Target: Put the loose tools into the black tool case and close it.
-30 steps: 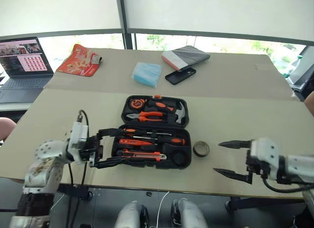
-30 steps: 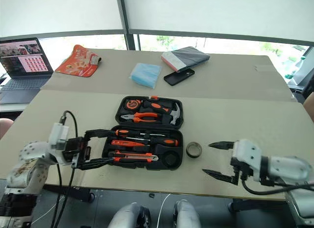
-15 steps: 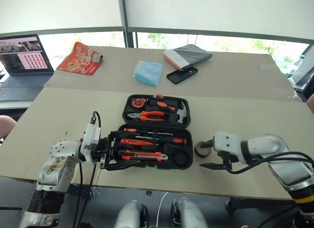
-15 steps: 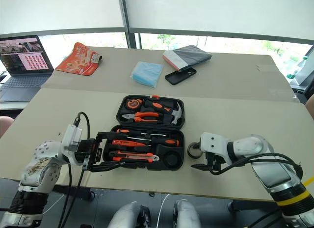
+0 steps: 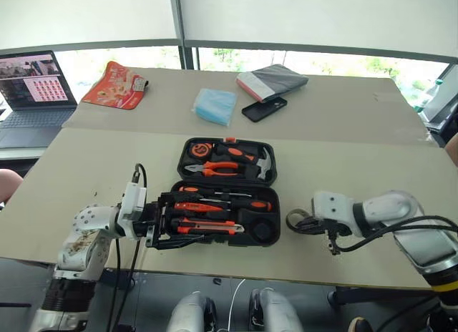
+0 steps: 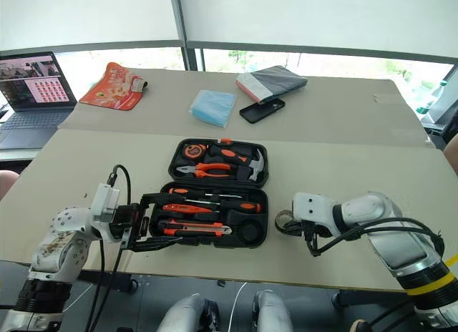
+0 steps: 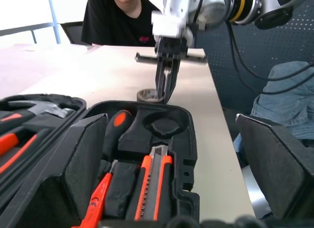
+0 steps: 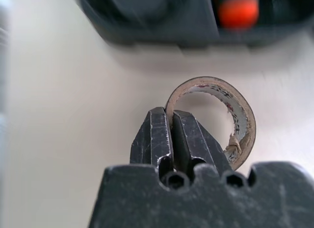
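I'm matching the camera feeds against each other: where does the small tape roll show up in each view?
Left eye view: tape roll on the table just right of the open black tool case, at the right gripper.
Right eye view: same spot.
Left wrist view: beyond the case's far end, under the shut fingers.
Right wrist view: centre, its wall pinched between the fingers.
Shared landmark: the case's empty round slot.

Black tool case (image 5: 224, 191) open flat, screwdrivers (image 5: 215, 203) and knife (image 5: 207, 227) slotted; tape roll (image 8: 218, 115) at its 3 o'clock, wall pinched.
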Motion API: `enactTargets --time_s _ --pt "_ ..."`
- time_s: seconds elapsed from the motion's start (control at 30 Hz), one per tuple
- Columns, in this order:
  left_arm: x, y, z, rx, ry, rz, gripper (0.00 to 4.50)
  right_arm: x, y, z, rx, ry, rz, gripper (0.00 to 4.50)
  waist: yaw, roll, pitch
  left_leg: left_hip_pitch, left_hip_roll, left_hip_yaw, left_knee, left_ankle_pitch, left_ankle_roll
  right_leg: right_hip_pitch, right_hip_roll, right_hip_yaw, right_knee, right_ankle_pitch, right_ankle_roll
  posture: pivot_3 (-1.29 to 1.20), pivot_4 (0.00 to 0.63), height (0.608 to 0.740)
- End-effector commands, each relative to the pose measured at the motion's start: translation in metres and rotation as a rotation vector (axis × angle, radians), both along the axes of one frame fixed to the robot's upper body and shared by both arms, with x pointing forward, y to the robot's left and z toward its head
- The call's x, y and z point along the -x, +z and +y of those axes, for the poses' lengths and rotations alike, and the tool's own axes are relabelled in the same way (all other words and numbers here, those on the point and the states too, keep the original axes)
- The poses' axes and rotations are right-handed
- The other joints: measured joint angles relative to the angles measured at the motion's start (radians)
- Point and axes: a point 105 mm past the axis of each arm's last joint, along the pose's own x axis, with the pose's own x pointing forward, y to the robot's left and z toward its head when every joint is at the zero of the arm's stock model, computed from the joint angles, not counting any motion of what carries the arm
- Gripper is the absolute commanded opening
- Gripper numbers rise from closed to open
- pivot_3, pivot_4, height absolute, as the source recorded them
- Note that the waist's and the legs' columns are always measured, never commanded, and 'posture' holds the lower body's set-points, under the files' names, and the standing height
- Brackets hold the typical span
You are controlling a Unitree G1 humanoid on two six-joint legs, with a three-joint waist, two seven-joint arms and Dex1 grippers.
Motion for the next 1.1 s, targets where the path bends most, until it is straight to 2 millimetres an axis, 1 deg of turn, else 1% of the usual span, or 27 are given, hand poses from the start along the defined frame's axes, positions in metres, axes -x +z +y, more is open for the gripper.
enactTargets --time_s 0.03,0.1,0.17,0.27,0.33,0.43,0.5,0.6,0.63,0.67,0.7,0.73,0.77,0.8,0.87,0.9,0.93,0.97,1.0,1.03,1.1 --pt "0.002 0.007 0.000 0.004 -0.013 -0.050 4.50 0.011 0.027 0.024 -0.084 0.091 0.023 0.02 0.000 0.000 0.000 0.000 0.000 0.000 0.000 0.000 0.000 0.000 0.000 0.000 0.000 0.000 0.000 0.00 0.150 0.740" --pt "0.003 0.005 0.000 0.001 -0.006 -0.051 4.50 0.016 0.026 0.041 -0.113 0.119 0.070 0.02 0.003 0.000 0.000 0.000 0.000 -0.001 0.000 -0.001 0.001 0.000 0.000 -0.001 0.000 0.000 0.000 0.00 0.150 0.740" --pt "0.004 0.003 0.001 -0.002 -0.002 -0.047 4.50 0.016 0.017 0.049 -0.107 0.115 0.101 0.02 0.003 0.000 0.000 0.000 0.001 -0.001 0.000 -0.001 0.002 0.000 0.000 -0.001 0.000 0.000 -0.001 0.00 0.150 0.740" --pt "0.005 0.001 0.002 -0.009 0.006 -0.040 4.50 0.015 0.001 0.049 -0.053 0.099 0.143 0.02 0.005 0.000 0.000 -0.001 0.000 -0.001 0.000 0.000 0.000 0.000 -0.001 -0.001 0.000 0.000 -0.001 0.00 0.150 0.740" --pt "0.007 0.000 0.002 -0.012 0.010 -0.035 4.50 0.012 -0.009 0.047 -0.001 0.101 0.140 0.02 0.005 0.000 0.000 -0.002 -0.001 -0.001 0.001 -0.001 0.001 -0.001 -0.002 -0.002 0.000 0.000 -0.001 0.00 0.150 0.740" --pt "0.007 -0.002 0.003 -0.019 0.018 -0.035 4.50 0.006 -0.011 0.049 -0.008 0.071 0.147 0.02 0.005 0.000 0.000 -0.004 -0.001 -0.001 0.004 -0.001 0.002 -0.001 -0.003 -0.002 -0.001 0.000 0.000 0.00 0.150 0.740" --pt "0.008 -0.004 0.004 -0.025 0.023 -0.035 4.50 0.009 -0.013 0.050 -0.011 0.079 0.177 0.02 0.005 0.000 0.000 -0.004 -0.001 -0.001 0.004 -0.002 0.002 -0.001 -0.003 -0.002 -0.001 0.001 0.000 0.00 0.150 0.740" --pt "0.007 -0.005 0.006 -0.028 0.045 -0.041 4.50 0.004 -0.018 0.050 -0.006 0.051 0.144 0.02 0.005 0.000 0.000 -0.004 -0.001 -0.001 0.004 -0.002 0.002 -0.001 -0.003 -0.002 -0.001 0.001 0.000 0.00 0.150 0.740" --pt "0.007 -0.006 0.006 -0.029 0.051 -0.040 4.50 0.009 -0.022 0.047 0.025 0.044 0.191 0.02 0.005 0.000 0.000 -0.004 -0.001 -0.001 0.004 -0.002 0.002 -0.001 -0.003 -0.002 -0.001 0.001 0.000 0.00 0.150 0.740" --pt "0.007 -0.006 0.006 -0.030 0.055 -0.039 4.50 0.011 -0.021 0.046 0.026 0.063 0.193 0.02 0.005 0.000 0.000 -0.004 -0.001 -0.001 0.004 -0.002 0.002 -0.001 -0.003 -0.002 -0.001 0.001 0.000 0.00 0.150 0.740" --pt "0.007 -0.006 0.007 -0.028 0.059 -0.031 4.50 0.005 -0.019 0.048 0.003 0.043 0.152 0.75 0.005 0.000 0.000 -0.004 -0.001 -0.001 0.004 -0.001 0.002 -0.001 -0.003 -0.002 0.000 0.001 0.000 0.00 0.150 0.740" --pt "0.007 -0.008 0.007 -0.027 0.066 -0.020 4.50 0.005 -0.019 0.048 -0.006 0.036 0.155 0.90 0.006 0.000 0.000 -0.004 -0.001 -0.001 0.004 -0.001 0.002 -0.001 -0.003 -0.002 0.000 0.001 0.000 0.00 0.150 0.740" --pt "0.008 -0.009 0.008 -0.028 0.073 -0.013 4.50 0.008 -0.020 0.047 0.010 0.071 0.155 1.33 0.006 0.000 0.000 -0.004 -0.001 -0.001 0.004 -0.001 0.002 -0.001 -0.003 -0.003 0.000 0.001 0.000 0.00 0.150 0.740" --pt "0.008 -0.010 0.009 -0.029 0.077 -0.009 4.50 0.011 -0.021 0.046 0.028 0.097 0.166 1.59 0.006 0.000 0.000 -0.004 -0.001 -0.001 0.004 -0.001 0.002 -0.001 -0.003 -0.003 0.000 0.001 0.000 0.00 0.150 0.740" --pt "0.008 -0.013 0.011 -0.035 0.088 -0.008 4.50 0.008 -0.016 0.048 -0.002 0.096 0.143 2.30 0.007 0.000 0.000 -0.004 -0.001 -0.001 0.004 -0.002 0.002 -0.001 -0.003 -0.003 -0.001 0.001 0.000 0.00 0.150 0.740" --pt "0.008 -0.016 0.013 -0.054 0.098 -0.009 4.50 0.005 -0.006 0.052 -0.069 0.079 0.139 2.61 0.007 0.000 0.000 -0.004 -0.001 -0.001 0.004 -0.002 0.003 -0.001 -0.003 -0.003 -0.001 0.001 0.000 0.00 0.150 0.740" --pt "0.007 -0.018 0.017 -0.065 0.120 -0.006 4.50 0.002 0.011 0.053 -0.158 0.065 0.149 2.95 0.006 0.000 0.000 -0.004 -0.001 -0.001 0.004 -0.002 0.003 -0.001 -0.003 -0.004 -0.001 0.000 0.001 0.00 0.150 0.740" --pt "0.006 -0.020 0.020 -0.073 0.136 -0.004 4.50 0.001 0.022 0.053 -0.218 0.063 0.160 3.30 0.006 -0.001 0.000 -0.005 -0.001 -0.001 0.004 -0.002 0.003 -0.001 -0.003 -0.004 -0.001 0.000 0.001 0.00 0.150 0.740" --pt "0.000 -0.020 0.026 -0.082 0.193 -0.003 4.50 0.001 0.036 0.047 -0.296 0.066 0.183 3.60 0.005 -0.001 0.000 -0.005 -0.001 -0.001 0.004 -0.002 0.003 -0.001 -0.003 -0.004 -0.001 0.000 0.001 0.00 0.150 0.740" --pt "-0.005 -0.018 0.030 -0.068 0.236 0.000 4.50 0.001 0.043 0.040 -0.333 0.070 0.196 3.60 0.005 -0.001 0.000 -0.005 -0.001 -0.001 0.004 -0.002 0.003 -0.001 -0.003 -0.004 -0.001 0.002 -0.003 0.00 0.150 0.740" --pt "-0.014 -0.015 0.040 -0.055 0.316 0.005 4.50 -0.002 0.048 0.022 -0.386 0.052 0.209 3.60 0.006 -0.001 0.001 -0.005 -0.001 -0.001 0.004 -0.002 0.003 -0.001 -0.003 -0.004 -0.001 0.004 -0.004 0.00 0.150 0.740"
